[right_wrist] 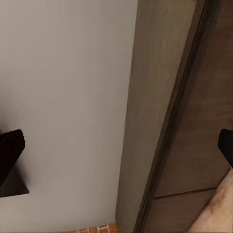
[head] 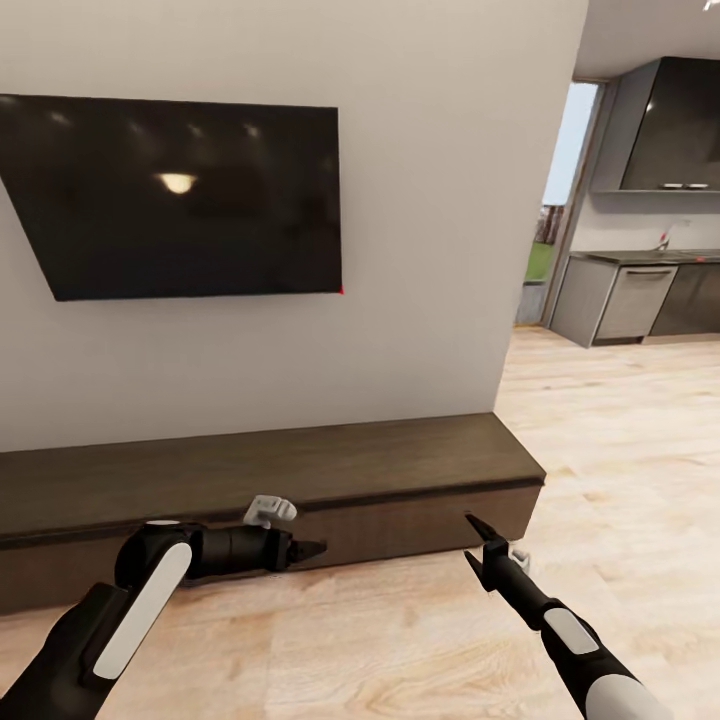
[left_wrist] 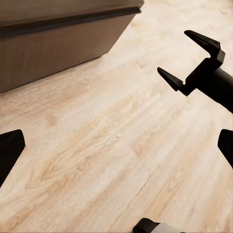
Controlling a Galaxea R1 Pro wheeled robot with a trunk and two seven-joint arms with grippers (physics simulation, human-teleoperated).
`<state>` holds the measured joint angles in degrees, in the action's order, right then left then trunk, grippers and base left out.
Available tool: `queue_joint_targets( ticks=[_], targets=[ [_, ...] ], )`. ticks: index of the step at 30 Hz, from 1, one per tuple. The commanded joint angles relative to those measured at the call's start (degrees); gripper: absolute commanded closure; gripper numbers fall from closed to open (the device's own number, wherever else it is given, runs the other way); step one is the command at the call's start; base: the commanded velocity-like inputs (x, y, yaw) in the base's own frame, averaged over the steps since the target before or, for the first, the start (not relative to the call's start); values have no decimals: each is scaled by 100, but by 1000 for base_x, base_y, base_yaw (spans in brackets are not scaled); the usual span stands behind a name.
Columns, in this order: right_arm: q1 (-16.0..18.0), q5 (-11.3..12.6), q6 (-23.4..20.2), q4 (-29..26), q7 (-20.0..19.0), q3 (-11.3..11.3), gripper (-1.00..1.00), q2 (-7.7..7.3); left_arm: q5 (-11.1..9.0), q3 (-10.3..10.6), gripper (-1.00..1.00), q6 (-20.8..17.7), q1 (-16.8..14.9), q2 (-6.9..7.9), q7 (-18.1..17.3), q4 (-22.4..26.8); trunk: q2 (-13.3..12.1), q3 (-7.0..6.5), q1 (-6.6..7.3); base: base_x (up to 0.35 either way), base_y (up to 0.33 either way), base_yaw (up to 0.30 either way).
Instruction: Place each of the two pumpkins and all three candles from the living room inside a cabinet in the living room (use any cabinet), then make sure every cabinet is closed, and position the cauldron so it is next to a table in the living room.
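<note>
The cabinet is a long, low dark-brown unit along the wall, and its flat fronts sit flush and closed. My left gripper hangs low in front of its middle, open, with nothing between its fingers. My right gripper is near the cabinet's right end, open and empty, and it also appears in the left wrist view. The right wrist view looks along the cabinet's top and front. The pumpkins, candles, cauldron and table are out of view.
A large dark TV hangs on the grey wall above the cabinet. Pale wood floor stretches in front and to the right, toward a kitchen with grey units. A strip of red brick borders the wall in the right wrist view.
</note>
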<state>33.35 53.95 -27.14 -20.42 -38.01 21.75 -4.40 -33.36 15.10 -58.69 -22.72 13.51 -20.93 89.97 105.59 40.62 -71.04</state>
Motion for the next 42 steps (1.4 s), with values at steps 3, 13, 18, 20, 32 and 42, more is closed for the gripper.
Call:
queue_joint_targets(
  ticks=[3, 13, 18, 20, 32, 42],
  targets=[
    [4, 28, -45, 3, -5, 22, -100, 1, 40, 4, -100, -7, -5, 3, -43, 2, 2, 6, -3, 316, 0, 0],
    [4, 28, -46, 3, -5, 22, -100, -6, 40, 23, -100, 3, -5, -3, -43, 0, 2, 6, -3, 225, 0, 0],
    [4, 32, -46, 8, -5, 35, -100, -29, 40, 38, -100, 4, -5, -5, -37, 0, 2, 6, -3, 37, 0, 0],
    [4, 34, -46, 10, -5, 37, -100, -45, 40, 32, -100, 0, -3, -7, -36, -2, 2, 6, -3, 11, 0, 0],
    [4, 36, -46, 12, -5, 40, -100, -61, 40, -5, -100, -16, 0, -23, -40, -6, 203, 95, -113, 2, 0, 0],
    [-3, 31, -46, -22, -18, 40, -100, -61, 40, 42, -100, 9, 4, -16, -39, -6, 604, 275, -332, 0, 0, 0]
  ],
)
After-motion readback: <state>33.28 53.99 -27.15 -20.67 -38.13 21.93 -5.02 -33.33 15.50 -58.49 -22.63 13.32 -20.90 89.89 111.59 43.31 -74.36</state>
